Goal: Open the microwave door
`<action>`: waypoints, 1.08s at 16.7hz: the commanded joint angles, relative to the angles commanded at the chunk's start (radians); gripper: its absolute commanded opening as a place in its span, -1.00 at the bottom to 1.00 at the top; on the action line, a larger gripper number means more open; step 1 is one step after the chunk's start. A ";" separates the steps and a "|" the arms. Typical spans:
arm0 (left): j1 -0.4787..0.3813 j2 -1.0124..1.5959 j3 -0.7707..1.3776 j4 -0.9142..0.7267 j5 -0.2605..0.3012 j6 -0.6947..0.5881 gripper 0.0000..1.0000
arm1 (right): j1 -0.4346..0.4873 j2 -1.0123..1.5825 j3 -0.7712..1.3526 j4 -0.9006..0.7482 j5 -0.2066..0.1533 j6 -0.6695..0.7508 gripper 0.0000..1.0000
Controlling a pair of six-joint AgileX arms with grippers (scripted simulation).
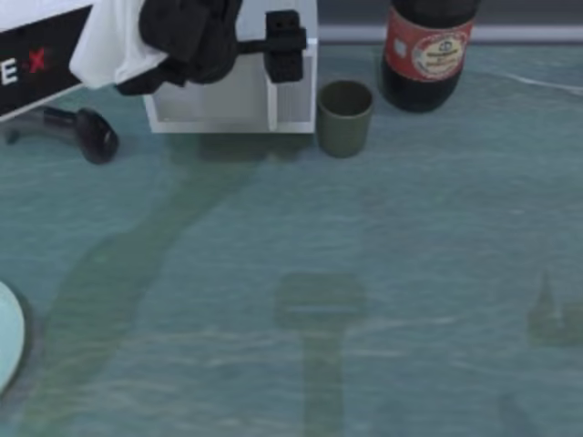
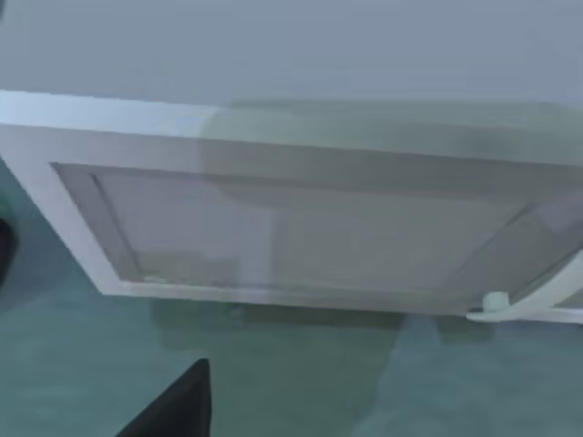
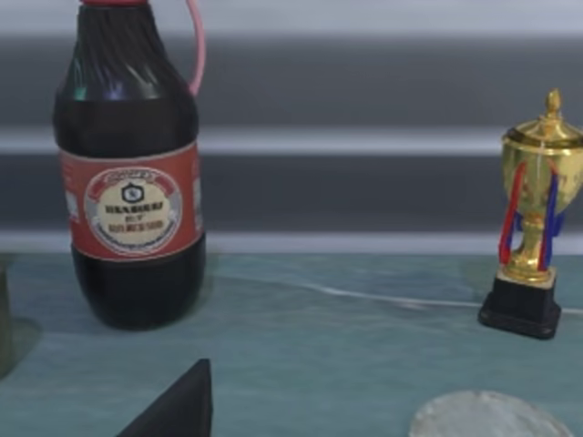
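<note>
The left gripper (image 1: 284, 44) hangs over the microwave door (image 2: 291, 237), whose handle (image 2: 528, 309) lies just beyond its fingers; their spread cannot be told. Risk: swinging door strikes the green cup (image 1: 344, 116) alongside.

the left arm (image 1: 182, 41) reaches across the far left of the scene, its white forearm ending in a black wrist, with the black two-finger left gripper (image 1: 284, 44) pointing right. the right arm is out of view.
</note>
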State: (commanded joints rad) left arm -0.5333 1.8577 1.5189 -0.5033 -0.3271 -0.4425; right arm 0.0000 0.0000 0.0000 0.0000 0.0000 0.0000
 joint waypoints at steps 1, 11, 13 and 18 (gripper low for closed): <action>-0.017 0.062 0.049 -0.016 -0.010 -0.015 1.00 | 0.000 0.000 0.000 0.000 0.000 0.000 1.00; -0.056 0.211 0.167 -0.052 -0.034 -0.052 1.00 | 0.000 0.000 0.000 0.000 0.000 0.000 1.00; -0.048 0.250 0.193 -0.029 -0.027 -0.042 1.00 | 0.000 0.000 0.000 0.000 0.000 0.000 1.00; -0.007 0.425 0.280 0.060 -0.001 -0.007 1.00 | 0.000 0.000 0.000 0.000 0.000 0.000 1.00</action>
State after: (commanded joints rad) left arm -0.5402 2.2831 1.7985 -0.4434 -0.3278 -0.4491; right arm 0.0000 0.0000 0.0000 0.0000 0.0000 0.0000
